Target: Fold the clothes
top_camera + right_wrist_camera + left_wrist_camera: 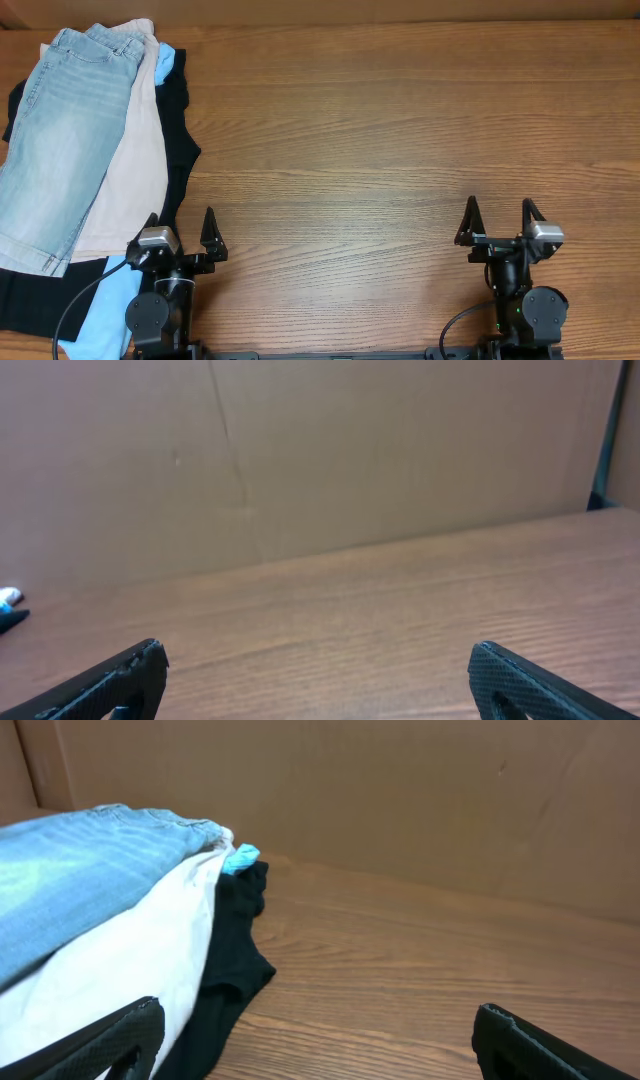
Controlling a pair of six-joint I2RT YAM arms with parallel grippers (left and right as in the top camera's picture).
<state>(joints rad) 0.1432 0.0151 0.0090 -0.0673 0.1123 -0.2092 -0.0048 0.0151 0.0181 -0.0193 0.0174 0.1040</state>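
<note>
A pile of clothes lies at the table's left edge. Light-wash denim shorts (60,140) lie on top, over beige shorts (135,170), a black garment (178,130) and a sky-blue garment (110,300). The left wrist view shows the denim shorts (90,870), beige shorts (130,970), black garment (235,960) and a bit of the sky-blue garment (240,858). My left gripper (181,232) is open and empty at the front, beside the pile's right edge; it also shows in the left wrist view (320,1035). My right gripper (498,218) is open and empty at the front right, over bare wood (318,665).
The wooden table (380,130) stretches right of the pile. A brown cardboard wall (400,790) stands behind the table, also in the right wrist view (300,450).
</note>
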